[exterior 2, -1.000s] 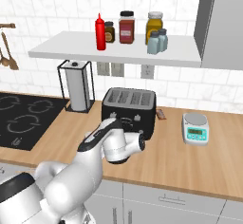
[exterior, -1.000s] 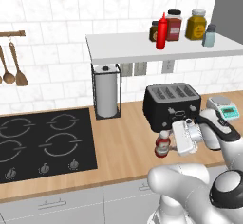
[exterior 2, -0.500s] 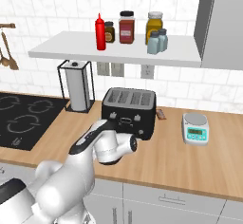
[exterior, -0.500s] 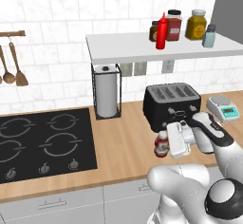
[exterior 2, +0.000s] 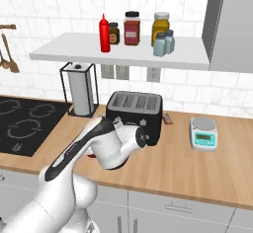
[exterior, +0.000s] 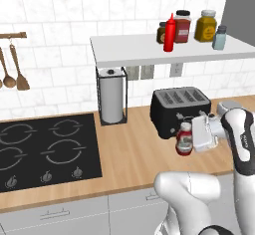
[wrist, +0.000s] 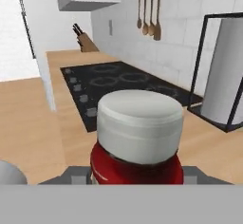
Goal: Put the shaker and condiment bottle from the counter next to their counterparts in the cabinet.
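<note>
The condiment bottle (exterior: 184, 142), squat and red with a white cap, is just in front of the toaster, low over the counter (exterior: 129, 154). My gripper (exterior: 191, 138) is shut on it from the right. In the hand view the condiment bottle (wrist: 140, 128) fills the space between the fingers of my gripper (wrist: 137, 176). On the cabinet shelf (exterior 2: 99, 54) two small pale shakers (exterior 2: 159, 44) (exterior 2: 169, 40) stand side by side at the right. The tall red squeeze bottle (exterior 2: 104, 33) stands further left. The left base view shows one shaker (exterior: 218, 37), the squeeze bottle (exterior: 169, 34) and the cabinet shelf (exterior: 149, 50).
A black toaster (exterior: 179, 109) stands right behind the bottle, and a paper towel holder (exterior: 112, 102) stands to its left. The black hob (exterior: 45, 149) covers the counter's left part. A small scale (exterior 2: 203, 133) sits at the right. Jars (exterior 2: 131, 28) crowd the shelf's middle.
The jaws have closed around the condiment bottle. The hand and bottle now sit slightly further right and a little higher.
</note>
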Controlling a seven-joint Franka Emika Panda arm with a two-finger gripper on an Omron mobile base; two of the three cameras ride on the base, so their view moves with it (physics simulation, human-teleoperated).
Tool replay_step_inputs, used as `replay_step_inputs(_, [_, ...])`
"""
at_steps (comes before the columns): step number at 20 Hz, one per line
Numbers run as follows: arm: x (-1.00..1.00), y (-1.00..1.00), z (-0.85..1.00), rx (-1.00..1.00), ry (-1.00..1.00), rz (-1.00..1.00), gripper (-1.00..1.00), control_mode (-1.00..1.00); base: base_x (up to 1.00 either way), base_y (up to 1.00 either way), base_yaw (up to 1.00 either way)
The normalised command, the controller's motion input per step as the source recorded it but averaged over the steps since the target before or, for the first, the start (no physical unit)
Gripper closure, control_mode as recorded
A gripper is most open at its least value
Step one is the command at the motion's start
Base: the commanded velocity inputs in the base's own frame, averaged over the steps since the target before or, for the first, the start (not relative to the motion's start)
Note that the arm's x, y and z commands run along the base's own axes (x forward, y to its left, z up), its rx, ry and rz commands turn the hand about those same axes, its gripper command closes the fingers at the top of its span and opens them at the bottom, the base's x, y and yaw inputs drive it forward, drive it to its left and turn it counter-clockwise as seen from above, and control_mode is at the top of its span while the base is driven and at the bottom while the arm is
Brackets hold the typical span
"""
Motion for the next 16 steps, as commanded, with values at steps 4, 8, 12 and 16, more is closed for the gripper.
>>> replay_step_inputs(4, [-0.66, 0.01, 1.00, -0.05, 0.06, -0.29, 1.00, -1.00, 0.00, 0.00, 0.00])
replay_step_inputs(8, [-0.37, 0.09, 1.00, 0.00, 0.00, -0.36, 1.00, -1.00, 0.00, 0.00, 0.00])
replay_step_inputs(12, [-0.19, 0.01, 1.00, 0.00, 0.00, -0.38, 1.00, -1.00, 0.00, 0.00, 0.00])
replay_step_inputs(16, [0.00, 0.01, 1.00, 0.00, 0.00, -0.36, 1.00, -1.00, 0.00, 0.00, 0.00])
